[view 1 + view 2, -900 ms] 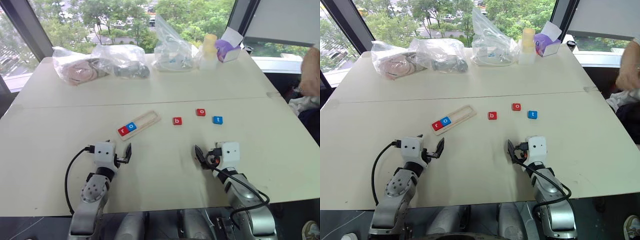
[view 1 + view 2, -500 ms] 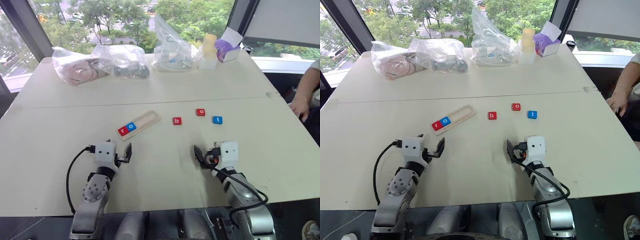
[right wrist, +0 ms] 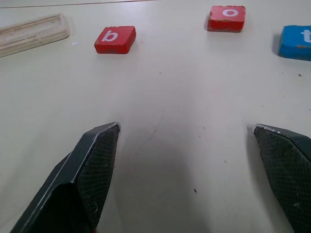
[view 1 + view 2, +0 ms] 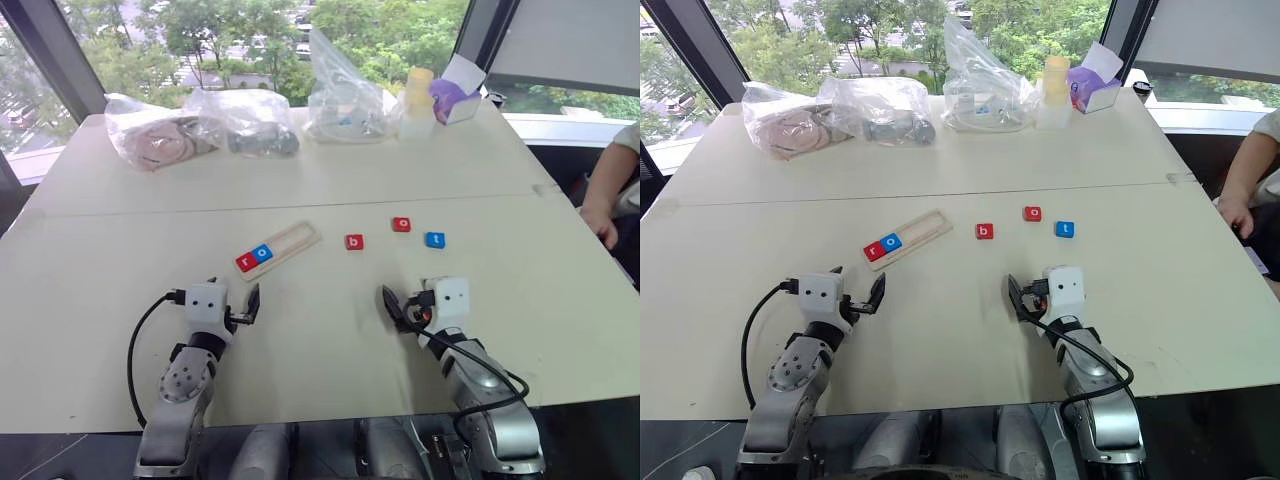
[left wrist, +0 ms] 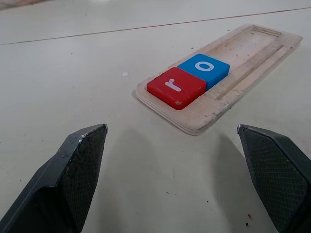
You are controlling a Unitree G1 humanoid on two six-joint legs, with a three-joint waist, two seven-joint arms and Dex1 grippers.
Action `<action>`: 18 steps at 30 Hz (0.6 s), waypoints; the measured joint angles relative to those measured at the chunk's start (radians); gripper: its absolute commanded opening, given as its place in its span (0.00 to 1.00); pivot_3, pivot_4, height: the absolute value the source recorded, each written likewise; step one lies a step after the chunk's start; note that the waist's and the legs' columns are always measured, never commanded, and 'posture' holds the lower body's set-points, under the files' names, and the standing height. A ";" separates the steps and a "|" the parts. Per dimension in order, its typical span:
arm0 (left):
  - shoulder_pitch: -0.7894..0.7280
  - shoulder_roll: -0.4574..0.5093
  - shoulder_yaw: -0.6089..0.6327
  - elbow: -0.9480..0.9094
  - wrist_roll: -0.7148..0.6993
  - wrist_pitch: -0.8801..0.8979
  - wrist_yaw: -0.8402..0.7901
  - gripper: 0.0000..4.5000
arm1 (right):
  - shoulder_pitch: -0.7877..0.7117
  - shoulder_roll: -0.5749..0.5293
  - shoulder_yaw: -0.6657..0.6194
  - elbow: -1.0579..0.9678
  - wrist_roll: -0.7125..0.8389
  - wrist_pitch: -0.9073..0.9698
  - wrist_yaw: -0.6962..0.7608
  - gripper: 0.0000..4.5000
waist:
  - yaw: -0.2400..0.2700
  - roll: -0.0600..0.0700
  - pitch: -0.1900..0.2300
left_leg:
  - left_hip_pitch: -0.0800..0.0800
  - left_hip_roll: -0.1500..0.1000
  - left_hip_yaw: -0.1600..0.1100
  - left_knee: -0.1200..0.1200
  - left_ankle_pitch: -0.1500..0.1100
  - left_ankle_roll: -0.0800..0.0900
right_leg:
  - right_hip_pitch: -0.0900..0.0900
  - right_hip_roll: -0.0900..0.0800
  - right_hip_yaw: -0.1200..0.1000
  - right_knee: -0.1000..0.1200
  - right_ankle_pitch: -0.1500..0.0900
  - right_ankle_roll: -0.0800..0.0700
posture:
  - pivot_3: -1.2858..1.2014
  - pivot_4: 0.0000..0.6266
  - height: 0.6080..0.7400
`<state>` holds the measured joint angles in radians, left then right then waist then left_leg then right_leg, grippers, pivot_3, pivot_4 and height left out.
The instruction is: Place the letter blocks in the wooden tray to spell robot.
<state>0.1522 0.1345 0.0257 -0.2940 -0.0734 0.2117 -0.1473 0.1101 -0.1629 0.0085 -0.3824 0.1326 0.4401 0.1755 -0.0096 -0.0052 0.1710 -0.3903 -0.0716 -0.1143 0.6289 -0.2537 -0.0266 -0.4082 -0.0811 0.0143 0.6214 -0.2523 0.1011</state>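
Near the desk's (image 4: 120, 300) front edge, the left gripper (image 5: 180, 179) and right gripper (image 3: 194, 174) hover with fingers spread wide, grasping nothing. Just beyond the left one lies the wooden tray (image 4: 292, 242), angled, with the red r block (image 5: 176, 86) and blue o block (image 5: 204, 69) touching at its near end, the rest of its slot bare. Toward the middle sit the red b block (image 4: 354, 242), red o block (image 4: 401, 224) and blue t block (image 4: 434, 240), apart. Along the far edge stand clear plastic bags (image 4: 200, 125), a bottle (image 4: 417, 100) and a purple-lined box (image 4: 452, 95) before windows with trees. A person's arm (image 4: 606, 190) is at the right edge.
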 measured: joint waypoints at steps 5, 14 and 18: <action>-0.008 0.006 0.000 0.003 -0.001 -0.003 -0.006 1.00 | -0.033 -0.030 0.008 0.025 -0.006 -0.010 0.030 0.99 | 0.000 0.000 0.000 | 0.000 0.000 0.000 0.000 0.000 0.000 | 0.000 0.000 0.000 0.000 0.001 0.001 | 0.52 0.24 1.00; -0.165 0.242 0.050 0.042 -0.146 0.019 -0.281 1.00 | -0.193 -0.313 0.021 -0.015 0.082 0.053 0.338 0.99 | 0.000 0.000 0.001 | 0.000 -0.001 0.001 0.002 0.000 0.000 | -0.001 0.000 0.000 0.004 0.000 0.001 | 0.52 0.24 1.00; -0.267 0.395 0.069 0.157 -0.224 0.052 -0.484 1.00 | -0.263 -0.439 0.029 -0.044 0.118 0.077 0.476 0.99 | -0.001 0.000 0.001 | 0.000 -0.001 0.001 0.002 0.000 0.000 | -0.001 0.000 -0.001 0.005 0.001 0.002 | 0.52 0.24 1.00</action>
<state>-0.1145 0.5292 0.0951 -0.1371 -0.2978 0.2637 -0.6309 -0.1525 -0.6022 0.0380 -0.4266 0.2503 0.5173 0.6516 -0.0111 -0.0054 0.1724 -0.3900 -0.0721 -0.1132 0.6308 -0.2534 -0.0263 -0.4093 -0.0809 0.0135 0.6262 -0.2513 0.1030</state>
